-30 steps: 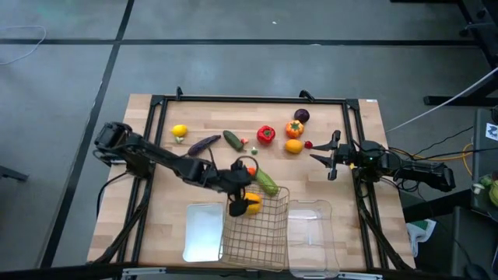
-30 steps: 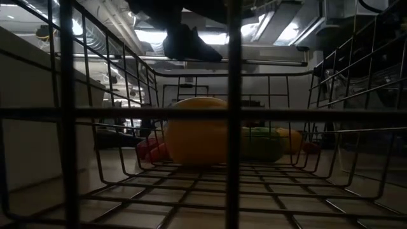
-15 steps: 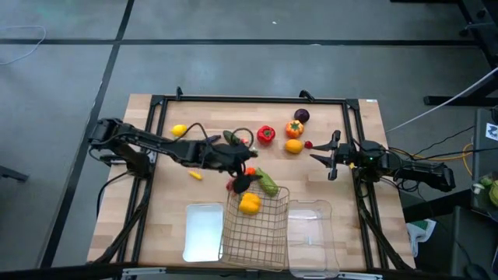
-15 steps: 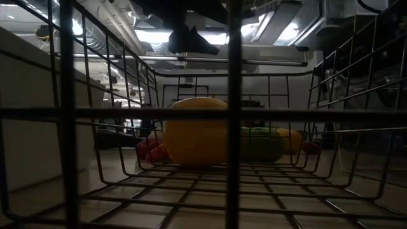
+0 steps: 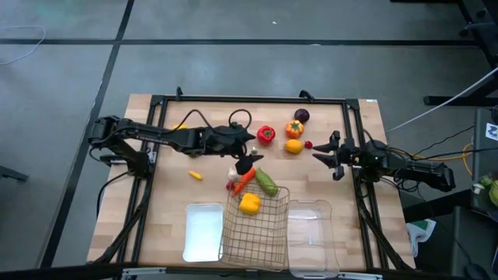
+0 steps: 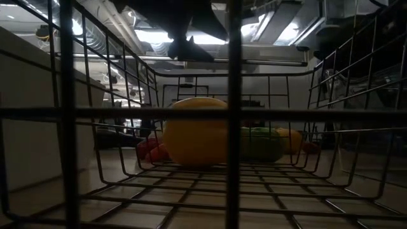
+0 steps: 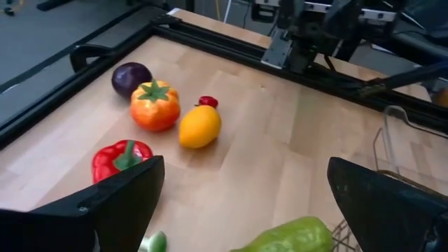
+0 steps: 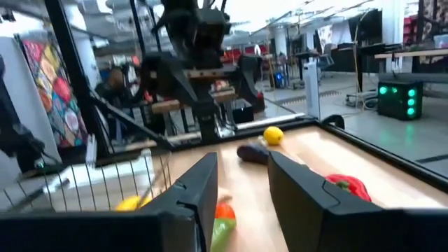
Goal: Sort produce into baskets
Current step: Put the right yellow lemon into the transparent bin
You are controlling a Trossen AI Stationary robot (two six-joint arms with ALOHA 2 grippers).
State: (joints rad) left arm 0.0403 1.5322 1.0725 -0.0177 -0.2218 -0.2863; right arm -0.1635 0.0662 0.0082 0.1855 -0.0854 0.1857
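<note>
So rn our left gripper (image 5: 244, 162) is hanging wide open w/ nothing in it, up over the middle of the table, just behind the wire-mesh basket (image 5: 257, 233). One yellow pepper (image 5: 250, 204) is already sitting in the basket's far end. Right under/beside the open fingers there's a carrot (image 5: 241, 180) and a green cucumber (image 5: 267, 183), both basically touching the basket's far rim.

Right gripper (image 5: 336, 155) is parked off to the side, fingers only a narrow gap apart, holding nothing afaict.

Ahead of the left gripper in the wrist view: red pepper (image 7: 122, 158), orange pepper (image 7: 155, 106), lemon-ish yellow fruit (image 7: 199, 126) w/ a tiny red ball (image 7: 207, 102) touching it, and a purple eggplant (image 7: 131, 77) furthest out.

What we'd worry about:
- carrot + cucumber lie so close together that we could pinch both, or knock one under the rim
- fingers catching the basket wire and dragging the whole basket
- round stuff squirting out of the grip and rolling off
- white tray (image 5: 204, 232) and clear bin (image 5: 313, 233) look empty, so everything could end up in one basket, imo.
</note>
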